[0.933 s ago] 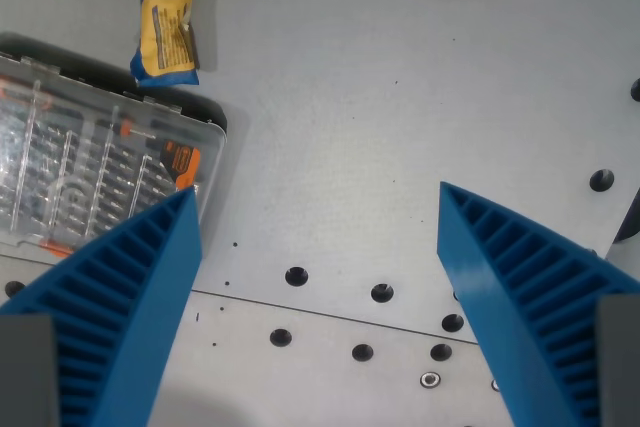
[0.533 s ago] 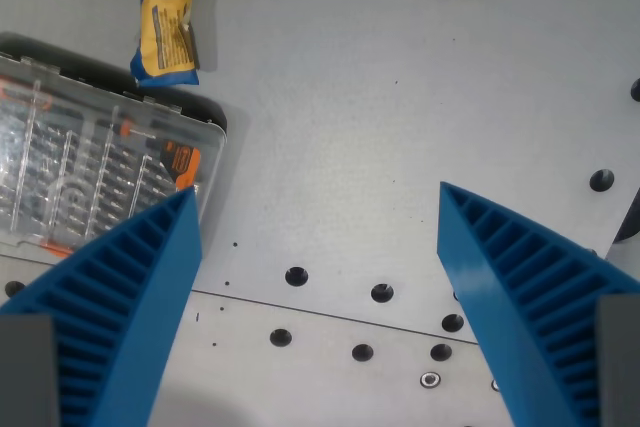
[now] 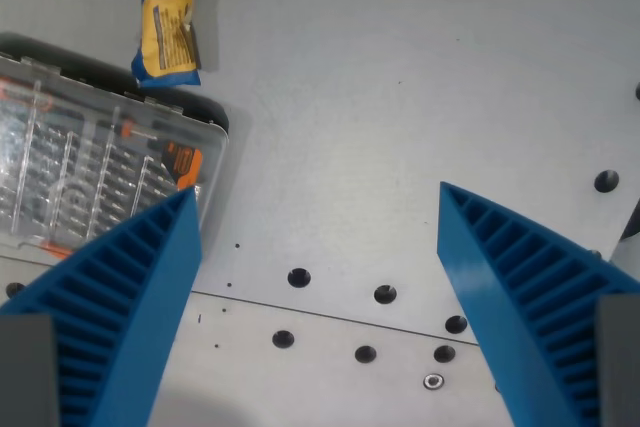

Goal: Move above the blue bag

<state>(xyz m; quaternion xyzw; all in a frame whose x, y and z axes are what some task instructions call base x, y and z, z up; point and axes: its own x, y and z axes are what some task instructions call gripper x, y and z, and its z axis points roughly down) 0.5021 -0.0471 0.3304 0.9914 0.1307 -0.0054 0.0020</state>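
Observation:
The blue bag (image 3: 166, 15) is a narrow blue and yellow packet lying flat at the top left of the wrist view, its far end cut off by the top edge. My gripper (image 3: 315, 202) is open and empty, its two blue ribbed fingers (image 3: 120, 297) spread wide at the bottom corners. The bag lies well up and to the wrist view's left of the gap between the fingers, apart from both.
A clear plastic bit case (image 3: 95, 167) with a black rim lies at the left, just below the bag and partly behind the left finger. The grey table (image 3: 400, 77) has several screw holes (image 3: 385, 294) along the bottom and right.
The scene has slid a few pixels down and to the right, so the camera has shifted slightly. Nothing on the table has moved and the gripper stays open.

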